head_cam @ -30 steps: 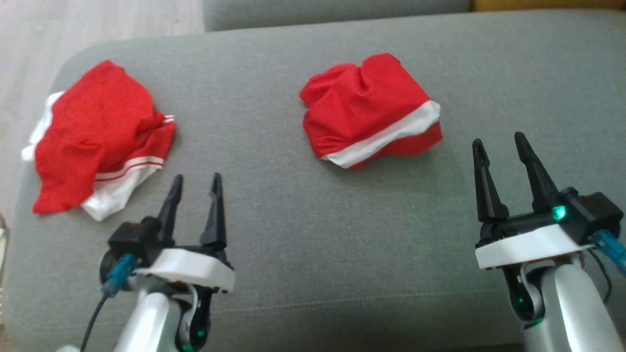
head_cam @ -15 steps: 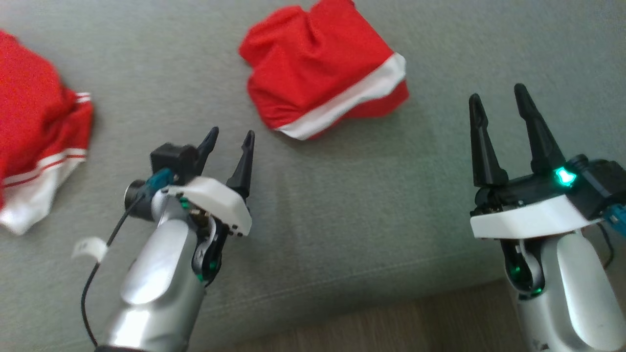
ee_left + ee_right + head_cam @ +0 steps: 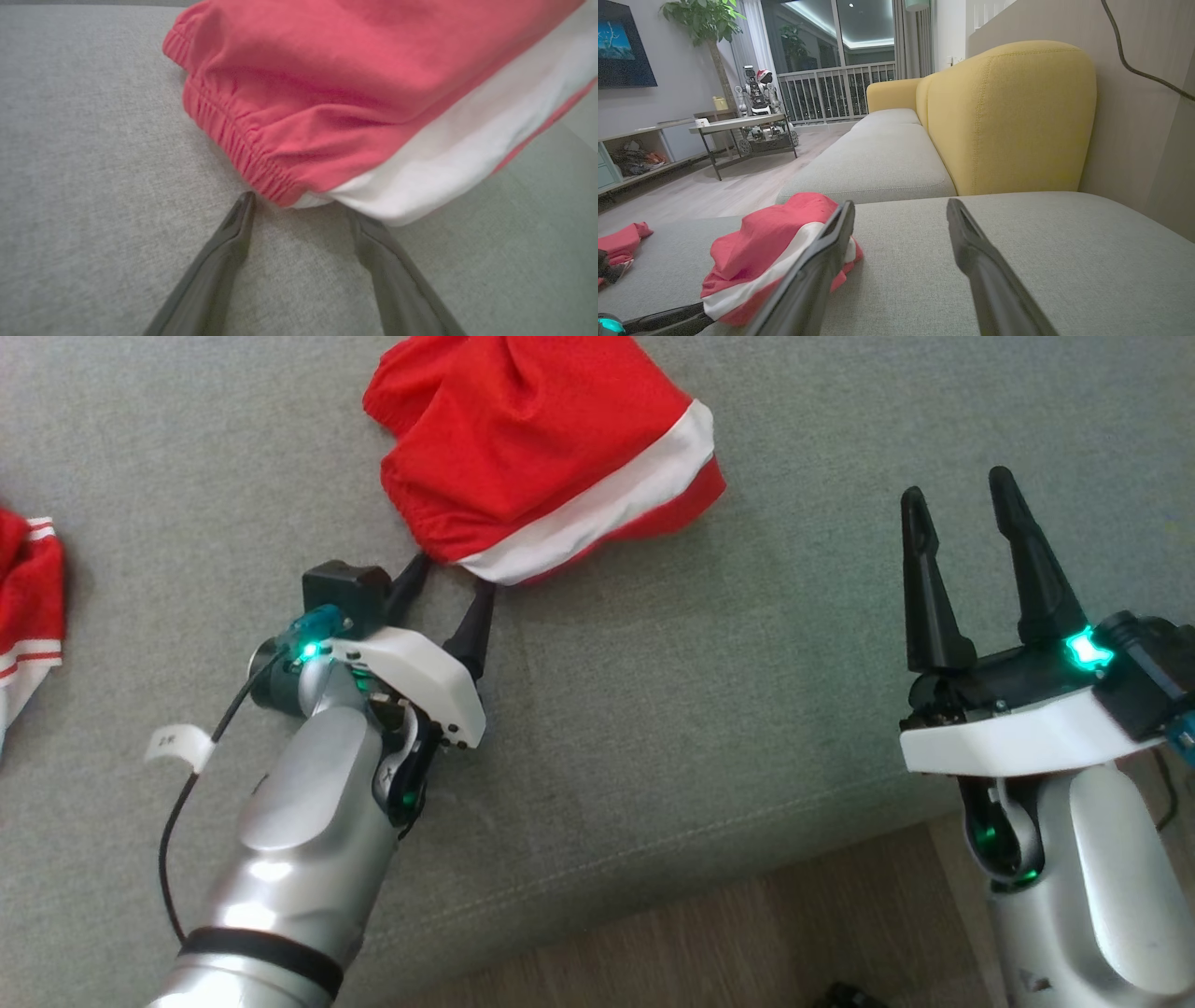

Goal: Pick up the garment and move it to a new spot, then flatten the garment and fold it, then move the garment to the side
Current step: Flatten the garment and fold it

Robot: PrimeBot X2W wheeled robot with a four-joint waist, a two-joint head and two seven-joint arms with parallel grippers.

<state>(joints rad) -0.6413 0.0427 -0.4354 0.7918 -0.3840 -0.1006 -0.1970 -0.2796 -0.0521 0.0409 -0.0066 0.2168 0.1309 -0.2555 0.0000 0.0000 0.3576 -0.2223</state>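
Red garment (image 3: pixel 523 439) is lying bunched on the grey sofa cushion (image 3: pixel 700 728); the left pincer (image 3: pixel 455 577), jaws wide, is sitting at its near hem (right pincer (image 3: pixel 957 485) hovering wide, well apart). Closing now is risking a shallow pinch that slips.

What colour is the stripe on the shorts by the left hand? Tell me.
White stripe, red shorts; left wrist view.

Soft, even light lies on the grey cushion (image 3: pixel 672 728) in the head view, with a faint shadow under the red garment (image 3: pixel 523 439) and mild overall softness. The left wrist view looks washed out (the red reads pinkish), its jaws blurred. The right wrist view is dimmer and bowed at the edges, with a ceiling strip light (image 3: pixel 864 43) glowing far off.
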